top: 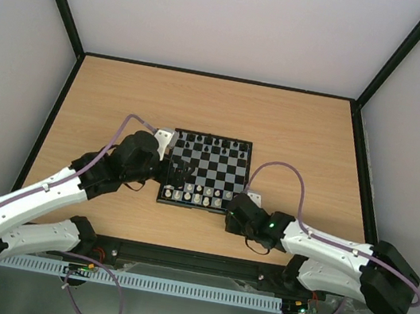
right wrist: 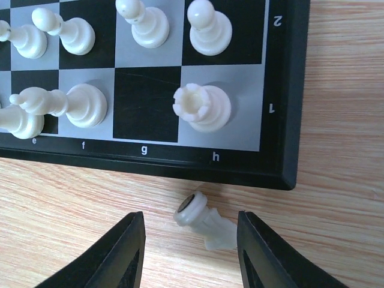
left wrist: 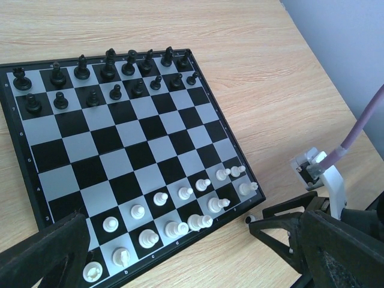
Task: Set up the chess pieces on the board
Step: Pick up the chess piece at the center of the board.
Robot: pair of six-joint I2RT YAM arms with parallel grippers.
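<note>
Down on the worktop (right wrist: 72, 198) off the h1 corner of the board (right wrist: 287, 120): tipped-over white piece (right wrist: 207, 225) between the spread fingers of the right end effector (right wrist: 189, 217), not pinched. Left end effector (top: 178, 172) gaping wide at the board's left edge

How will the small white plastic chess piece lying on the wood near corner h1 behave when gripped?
The small white plastic chess piece looks solid and moulded, so probably stiff and light. Lying on its side with a round base, it may roll or swivel if nudged. Its glossy taper could slip.
</note>
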